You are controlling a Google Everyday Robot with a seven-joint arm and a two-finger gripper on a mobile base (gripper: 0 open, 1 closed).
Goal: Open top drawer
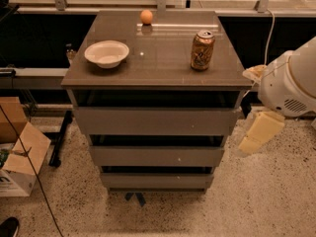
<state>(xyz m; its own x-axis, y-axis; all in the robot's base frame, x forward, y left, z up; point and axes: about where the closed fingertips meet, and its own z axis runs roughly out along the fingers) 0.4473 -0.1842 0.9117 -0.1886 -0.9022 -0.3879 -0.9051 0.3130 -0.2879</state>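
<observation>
The top drawer (155,121) is the widest grey flat front of three on the cabinet, with a dark gap above it under the cabinet top (158,58). Two narrower-looking grey fronts (157,156) sit below it. My arm's white housing (291,85) comes in from the right edge. My gripper (253,143) is the cream-coloured end hanging below that housing. It is low, just right of the cabinet's front right corner, level with the top and middle drawers, and apart from them.
On the cabinet top stand a white bowl (106,53), a drink can (202,50) and an orange ball (146,17). Cardboard boxes (19,157) and a black cable lie on the floor at the left. A shoe tip (9,227) shows at the bottom left.
</observation>
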